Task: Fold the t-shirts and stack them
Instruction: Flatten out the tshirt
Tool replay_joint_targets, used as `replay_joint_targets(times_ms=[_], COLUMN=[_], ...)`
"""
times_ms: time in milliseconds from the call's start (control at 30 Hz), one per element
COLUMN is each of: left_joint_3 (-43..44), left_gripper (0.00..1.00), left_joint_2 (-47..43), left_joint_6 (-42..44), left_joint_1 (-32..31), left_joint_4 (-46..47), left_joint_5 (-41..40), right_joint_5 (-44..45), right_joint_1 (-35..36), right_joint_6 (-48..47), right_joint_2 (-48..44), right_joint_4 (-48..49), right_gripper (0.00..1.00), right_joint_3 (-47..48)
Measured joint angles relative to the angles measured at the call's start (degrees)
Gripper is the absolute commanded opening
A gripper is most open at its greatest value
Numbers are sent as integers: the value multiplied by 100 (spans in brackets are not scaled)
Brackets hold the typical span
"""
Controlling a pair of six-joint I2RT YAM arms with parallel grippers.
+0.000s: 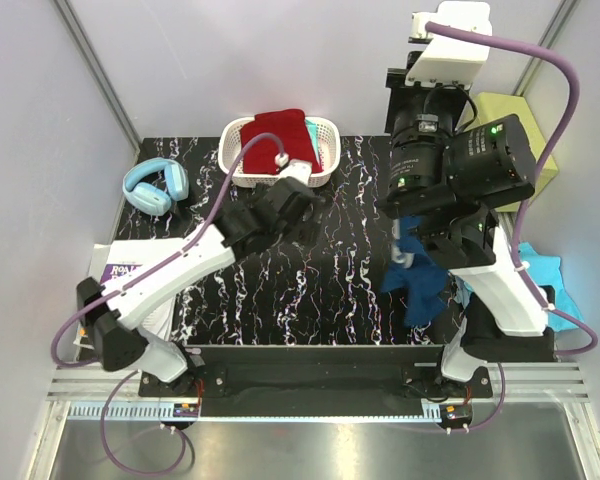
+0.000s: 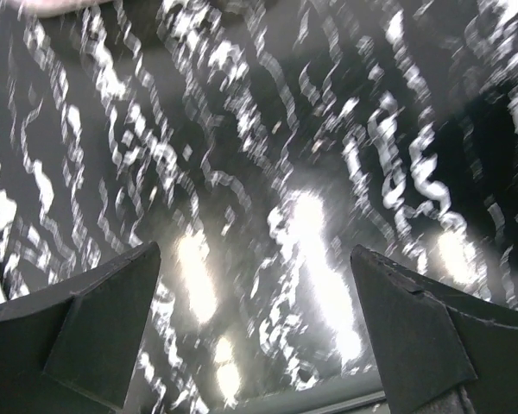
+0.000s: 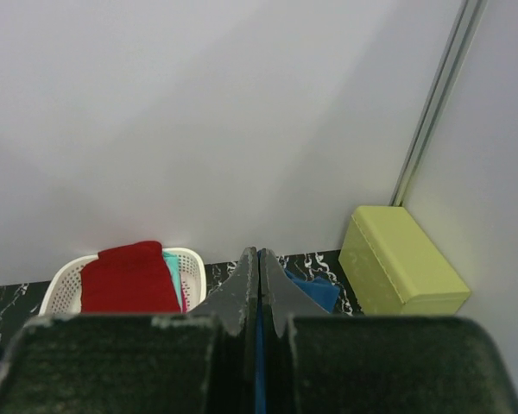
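A blue t-shirt (image 1: pixel 412 278) hangs crumpled over the right side of the table, held up by my right gripper (image 3: pixel 259 255). That gripper is shut, with a strip of the blue t-shirt (image 3: pixel 318 291) pinched between its fingers. In the top view its fingers are hidden under the raised right arm. A dark red t-shirt (image 1: pixel 277 136) lies folded in the white basket (image 1: pixel 238 168) on top of a turquoise one (image 1: pixel 314 141). My left gripper (image 1: pixel 311 208) hovers just in front of the basket over the black marbled table (image 2: pixel 268 155). Its jaws stand wide apart with nothing between them.
Blue headphones (image 1: pixel 156 187) and a printed booklet (image 1: pixel 120 272) lie at the table's left edge. A yellow-green box (image 1: pixel 517 122) stands at the back right. More turquoise cloth (image 1: pixel 546 276) lies by the right arm's base. Grey walls close in the back and sides.
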Motion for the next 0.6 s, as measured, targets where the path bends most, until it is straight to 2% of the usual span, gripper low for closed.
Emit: replay_joint_targets(times_ms=[233, 433, 600], left_joint_3=[1147, 1307, 1449], left_gripper=[99, 99, 99], left_joint_2=[1268, 1989, 2387], left_joint_6=[144, -39, -234], left_joint_1=[299, 922, 1147], left_joint_4=[289, 275, 286], left_joint_5=[485, 1071, 1532], right_joint_5=[190, 466, 625], right_joint_1=[223, 243, 243], right_joint_6=[-855, -1438, -1679], right_joint_2=[63, -214, -581], right_joint_4=[616, 1040, 1235], right_gripper=[0, 0, 0], right_joint_3=[337, 415, 367])
